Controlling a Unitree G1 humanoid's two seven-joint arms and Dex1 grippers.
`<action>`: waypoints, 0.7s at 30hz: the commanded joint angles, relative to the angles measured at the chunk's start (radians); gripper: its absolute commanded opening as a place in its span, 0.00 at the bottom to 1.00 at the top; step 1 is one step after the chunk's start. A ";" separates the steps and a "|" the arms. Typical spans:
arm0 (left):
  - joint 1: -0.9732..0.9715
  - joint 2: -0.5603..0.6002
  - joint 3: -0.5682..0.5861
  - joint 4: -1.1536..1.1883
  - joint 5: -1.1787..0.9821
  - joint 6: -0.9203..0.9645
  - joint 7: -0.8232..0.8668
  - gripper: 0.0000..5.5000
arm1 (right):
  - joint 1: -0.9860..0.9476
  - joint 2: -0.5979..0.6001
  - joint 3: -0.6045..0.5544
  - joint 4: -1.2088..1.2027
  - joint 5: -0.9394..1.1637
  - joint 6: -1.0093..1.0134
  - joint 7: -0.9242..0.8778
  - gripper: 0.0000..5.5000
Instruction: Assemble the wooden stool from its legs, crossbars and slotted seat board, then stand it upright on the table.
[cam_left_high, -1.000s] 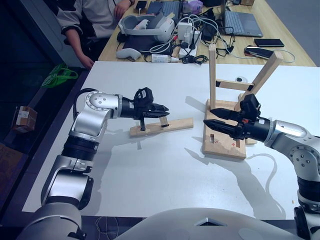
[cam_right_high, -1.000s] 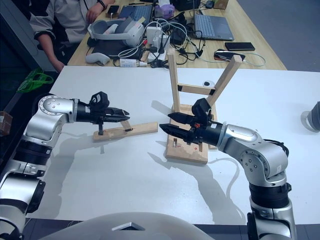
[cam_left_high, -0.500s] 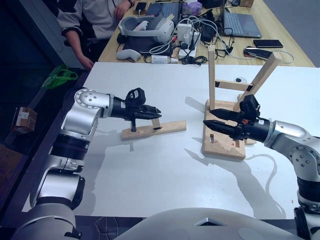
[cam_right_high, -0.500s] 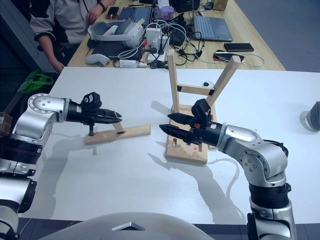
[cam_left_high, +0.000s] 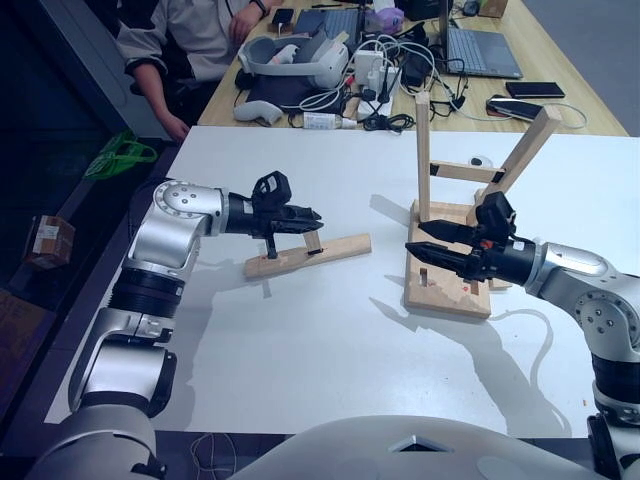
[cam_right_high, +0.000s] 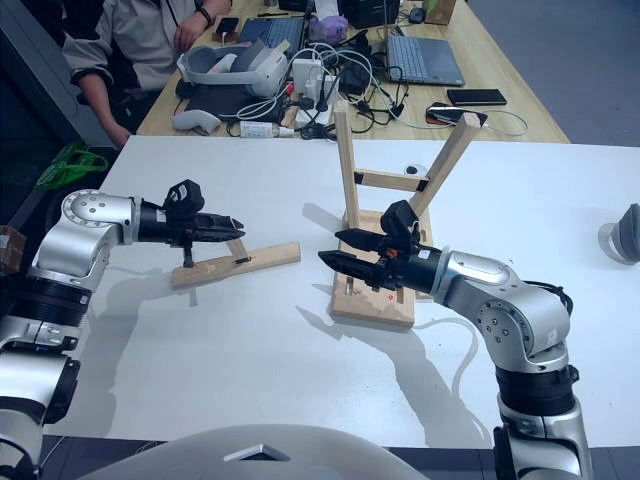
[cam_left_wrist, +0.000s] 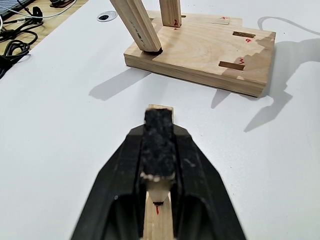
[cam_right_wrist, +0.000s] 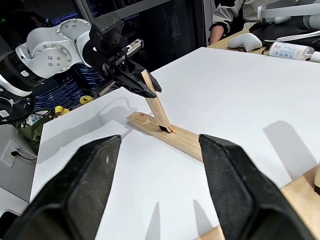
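— Status of the left gripper (cam_left_high: 312, 215)?
— Jaws clamped on the upper end of a short crossbar (cam_left_high: 313, 241). The crossbar rises at a tilt from a loose leg (cam_left_high: 345, 247). The loose leg lies lengthwise on the white table (cam_left_high: 300, 340), to the left of the seat board (cam_left_high: 445, 295). Whether it rests fully on the surface cannot be told.
— Right gripper (cam_left_high: 414, 236)?
— Jaws apart, nothing between them. It hovers over the left edge of the seat board, with its fingertips directed toward the loose leg and apart from it.
— Seat board condition?
— Flat on the table, with open slots (cam_left_wrist: 231, 64) facing up. Two legs stand fitted at its far side, an upright leg (cam_left_high: 424, 150) and a leaning leg (cam_left_high: 524, 150) tilted to the right. A second crossbar (cam_left_high: 462, 171) joins them.
— Surroundings?
— A wooden desk (cam_left_high: 570, 60) behind the table carries cables (cam_left_high: 400, 62), a headset (cam_left_high: 290, 50) and a laptop (cam_left_high: 482, 45).
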 joint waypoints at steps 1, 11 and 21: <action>0.044 -0.014 -0.026 0.049 0.056 0.033 0.042 0.07 | -0.009 -0.001 0.006 0.008 -0.012 -0.014 0.001 0.52; 0.017 -0.023 0.015 0.050 0.030 0.067 0.054 0.27 | 0.004 0.004 0.021 0.016 -0.032 -0.027 0.001 0.52; -0.041 -0.008 0.128 -0.039 -0.071 0.161 0.036 0.38 | 0.009 -0.006 0.027 0.019 -0.037 -0.033 0.006 0.52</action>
